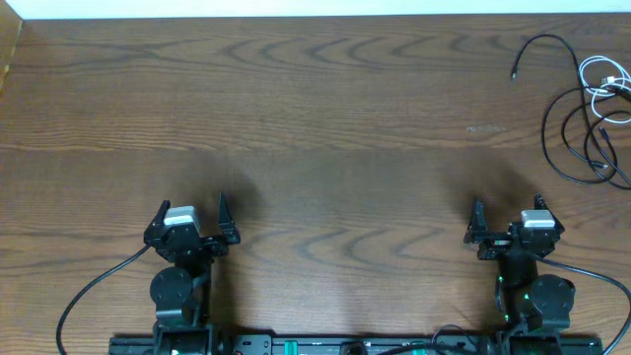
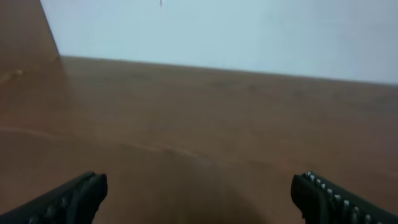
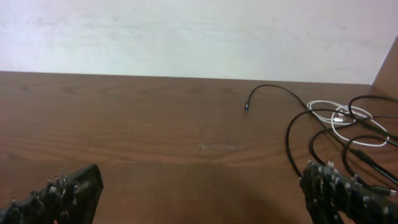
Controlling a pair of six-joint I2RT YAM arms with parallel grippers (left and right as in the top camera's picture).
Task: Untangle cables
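Note:
The cables lie tangled at the table's far right. The black cable [image 1: 546,128] makes several loops, with one plug end [image 1: 514,74] trailing left. The shorter white cable [image 1: 599,91] is coiled among the black loops near the right edge. In the right wrist view the black cable [image 3: 287,140] and white cable [image 3: 320,102] lie ahead and to the right. My right gripper [image 1: 509,205] [image 3: 202,186] stands open and empty, short of the cables. My left gripper [image 1: 192,204] [image 2: 199,190] is open and empty over bare wood, far from them.
The wooden table [image 1: 315,118] stretches between both arms. A pale wall [image 3: 186,31] runs along its far edge. The arms' thick black wires [image 1: 89,291] trail near the front edge. A small scuff mark [image 1: 485,128] lies left of the cables.

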